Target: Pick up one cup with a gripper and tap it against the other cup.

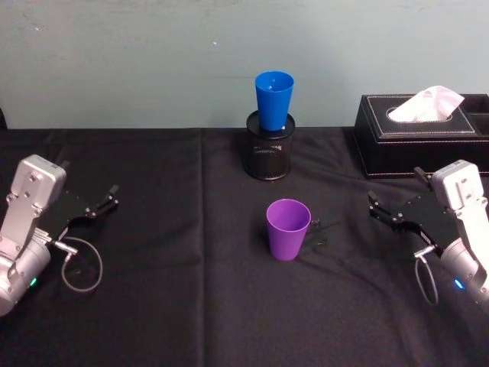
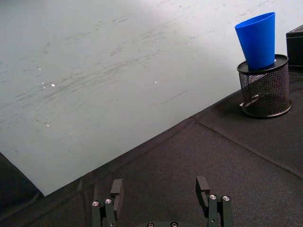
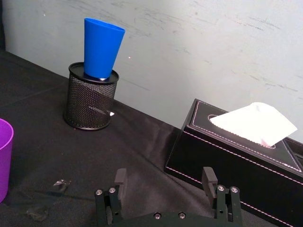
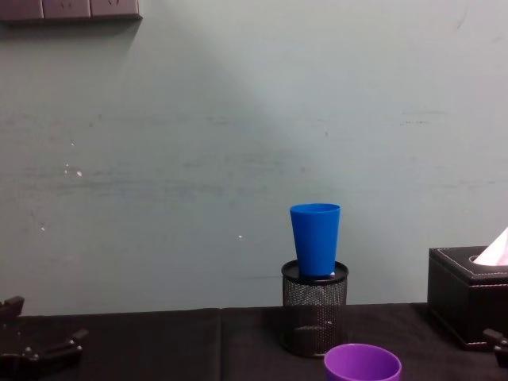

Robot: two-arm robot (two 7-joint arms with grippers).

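A purple cup (image 1: 288,228) stands upright in the middle of the black table; its rim (image 4: 362,363) shows low in the chest view and its side (image 3: 4,158) in the right wrist view. The blue cup (image 1: 273,100) stands upright on the closed top of an upturned black mesh pen holder (image 1: 270,151) at the back, also as blue cup (image 2: 258,39), (image 3: 101,47), (image 4: 315,238). My right gripper (image 1: 382,210) rests open to the right of the purple cup, holding nothing; its fingers (image 3: 119,182) are spread. My left gripper (image 1: 105,200) sits open at the far left, fingers (image 2: 116,188) apart.
A black tissue box (image 1: 420,131) with a white tissue stands at the back right, close behind my right arm. A pale wall (image 4: 238,143) backs the table. Black cloth (image 1: 191,306) covers the tabletop.
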